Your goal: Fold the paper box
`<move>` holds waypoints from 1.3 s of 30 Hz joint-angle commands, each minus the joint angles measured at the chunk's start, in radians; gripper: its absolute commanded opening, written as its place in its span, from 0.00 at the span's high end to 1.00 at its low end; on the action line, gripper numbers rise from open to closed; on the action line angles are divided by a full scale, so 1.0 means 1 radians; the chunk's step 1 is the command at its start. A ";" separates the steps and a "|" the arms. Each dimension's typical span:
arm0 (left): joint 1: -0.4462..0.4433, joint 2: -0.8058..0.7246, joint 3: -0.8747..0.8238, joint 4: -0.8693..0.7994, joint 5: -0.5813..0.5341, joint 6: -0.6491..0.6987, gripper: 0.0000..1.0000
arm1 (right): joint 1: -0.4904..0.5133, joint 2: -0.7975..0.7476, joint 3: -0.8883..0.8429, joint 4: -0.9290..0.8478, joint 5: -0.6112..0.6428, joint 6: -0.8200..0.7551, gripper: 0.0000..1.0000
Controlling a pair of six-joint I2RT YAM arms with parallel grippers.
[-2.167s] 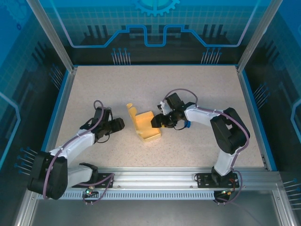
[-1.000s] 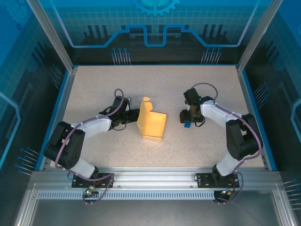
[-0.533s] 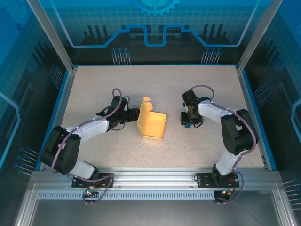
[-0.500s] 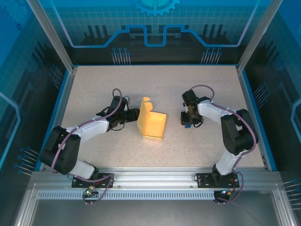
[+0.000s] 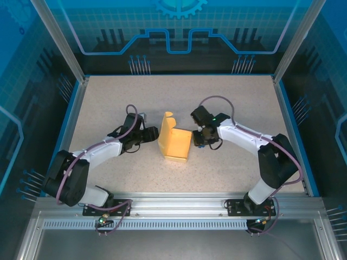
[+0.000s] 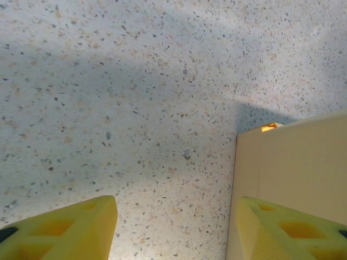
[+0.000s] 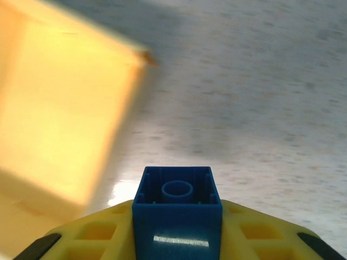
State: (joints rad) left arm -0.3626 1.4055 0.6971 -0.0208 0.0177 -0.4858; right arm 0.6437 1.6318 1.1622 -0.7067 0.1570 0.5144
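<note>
We see the pale yellow thin-cardboard paper box standing half-erected at the middle of the speckled table, one flap upright. The left gripper sits just beside its left wall, jaws apart and empty, while the right gripper, near its right wall, is closed on a small blue plastic brick. We judge the box light, springy and easily creased, best taken at a flap edge near a fold line.

The paper box, pale yellow thin cardboard, is sitting partly folded near the middle of the table, its walls standing upright and one rounded flap rising taller at the far-left corner.
</note>
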 commanded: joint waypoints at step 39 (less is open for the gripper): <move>-0.034 -0.214 -0.002 -0.081 0.077 0.066 0.38 | 0.018 -0.011 0.113 0.016 0.038 -0.025 0.43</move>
State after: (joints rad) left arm -0.3691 1.1927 0.6460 -0.0761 0.0460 -0.4538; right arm 0.7002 1.6463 1.3109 -0.6628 0.1661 0.5518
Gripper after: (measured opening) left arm 0.623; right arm 0.570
